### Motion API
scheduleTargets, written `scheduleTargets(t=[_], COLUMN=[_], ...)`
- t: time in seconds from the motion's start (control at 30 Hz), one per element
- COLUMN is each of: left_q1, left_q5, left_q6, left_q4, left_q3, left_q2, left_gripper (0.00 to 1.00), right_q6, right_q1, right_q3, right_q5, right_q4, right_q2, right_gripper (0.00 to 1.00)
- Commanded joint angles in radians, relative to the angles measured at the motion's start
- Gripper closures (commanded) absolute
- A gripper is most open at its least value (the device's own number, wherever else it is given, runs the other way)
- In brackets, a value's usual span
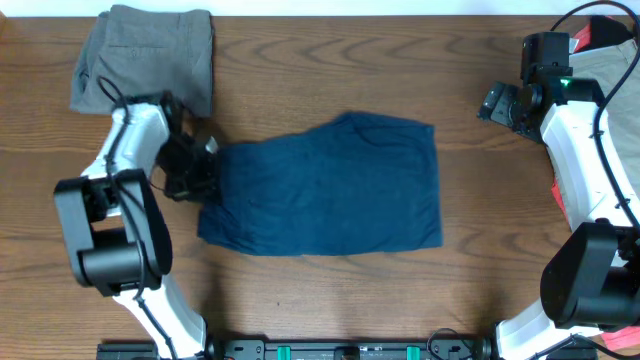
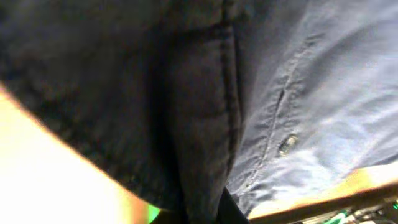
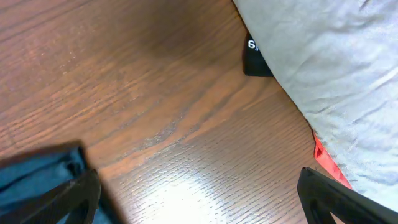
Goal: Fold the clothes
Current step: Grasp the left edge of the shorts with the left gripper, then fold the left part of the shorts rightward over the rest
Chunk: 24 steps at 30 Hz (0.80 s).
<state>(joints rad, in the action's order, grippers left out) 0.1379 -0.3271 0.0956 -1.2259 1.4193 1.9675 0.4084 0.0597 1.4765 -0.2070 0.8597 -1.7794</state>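
1. Navy shorts [image 1: 330, 190] are lying flat mid-bench [image 1: 330, 300].
2. Left gripper [image 1: 208, 172] is pinching the shorts' left edge, fully closed. Wrist view is blurry, so the bite is prob. thin and cloth could be slipping out on lifting.
3. Right gripper [image 1: 497, 103] is hanging wide open, empty, well apart from the shorts. A one-sided pull could be skewing the fold.
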Motion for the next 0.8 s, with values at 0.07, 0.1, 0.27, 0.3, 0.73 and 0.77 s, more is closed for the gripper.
scheduleTargets(t=[0.07, 0.1, 0.27, 0.3, 0.73, 0.77], left_q1=[-0.005, -0.007, -0.056, -0.074, -0.366, -0.384], left_q5=[0.066, 0.066, 0.048, 0.048, 0.048, 0.048], left_q6=[-0.023, -0.023, -0.022, -0.023, -0.123, -0.133], left_q4=[-0.098, -0.115, -0.184, -0.187, -0.096, -0.078], left_q3=[0.156, 0.177, 0.256, 0.262, 0.260, 0.260], left_q2=[-0.114, -0.130, -0.239, -0.263, -0.344, -0.337], left_gripper=[0.94, 0.94, 0.94, 0.94, 0.94, 0.94], right_q6=[-0.013, -0.013, -0.013, -0.013, -0.013, -0.013], right_q1=[-0.002, -0.002, -0.001, -0.001, -0.001, -0.001], right_q3=[0.002, 0.002, 0.002, 0.002, 0.002, 0.002], right_q5=[-0.013, -0.013, -0.013, -0.013, -0.013, -0.013], right_q4=[0.000, 0.000, 0.000, 0.000, 0.000, 0.001], right_q2=[0.022, 0.022, 0.022, 0.022, 0.022, 0.022], right_gripper=[0.01, 0.01, 0.01, 0.01, 0.01, 0.01])
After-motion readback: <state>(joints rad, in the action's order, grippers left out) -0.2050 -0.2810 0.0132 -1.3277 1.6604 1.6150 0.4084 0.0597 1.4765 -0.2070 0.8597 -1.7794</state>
